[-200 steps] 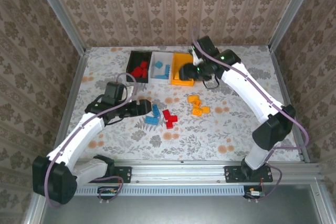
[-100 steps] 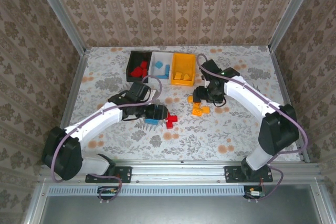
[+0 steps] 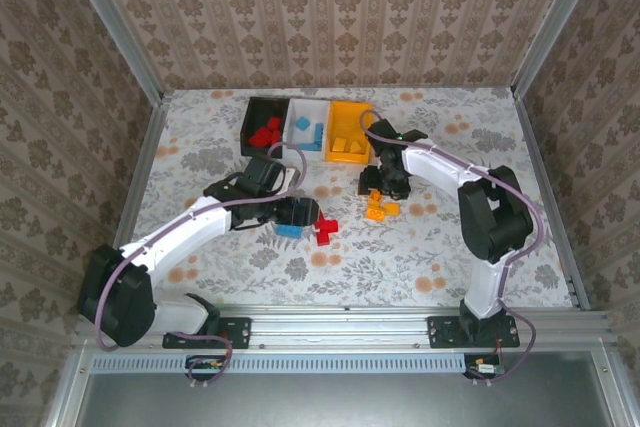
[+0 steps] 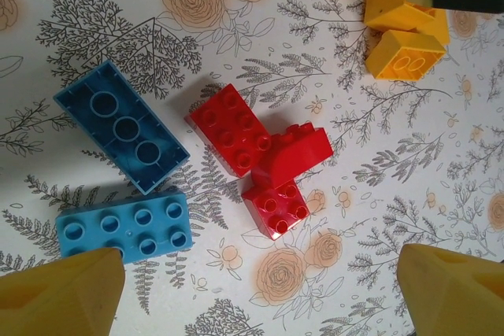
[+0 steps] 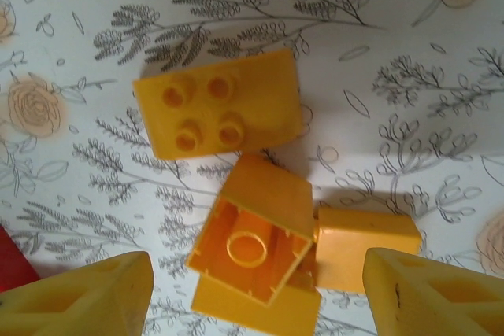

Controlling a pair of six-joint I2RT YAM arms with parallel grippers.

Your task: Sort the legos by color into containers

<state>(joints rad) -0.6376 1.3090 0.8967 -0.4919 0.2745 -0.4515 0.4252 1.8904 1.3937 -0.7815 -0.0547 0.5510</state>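
Robot test cell in a laboratory. The worktop [image 3: 200,162], under a flower-printed cover, is boxed in on three sides by wall panels [image 3: 330,17] of patterned wallpaper set between bare aluminium posts [image 3: 110,22]. Two white jointed arms, left [image 3: 180,237] and right [image 3: 440,162], are bolted side by side to a metal rail [image 3: 340,332] along the near edge.

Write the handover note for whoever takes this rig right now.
Left gripper: open, empty, above the red bricks and two blue bricks on the table.
Right gripper: open, empty, above the yellow bricks on the table.
Done: some reds in the black bin, blues in the white bin, yellows in the orange bin.
Left: bin the loose reds, blues and yellows the same way.
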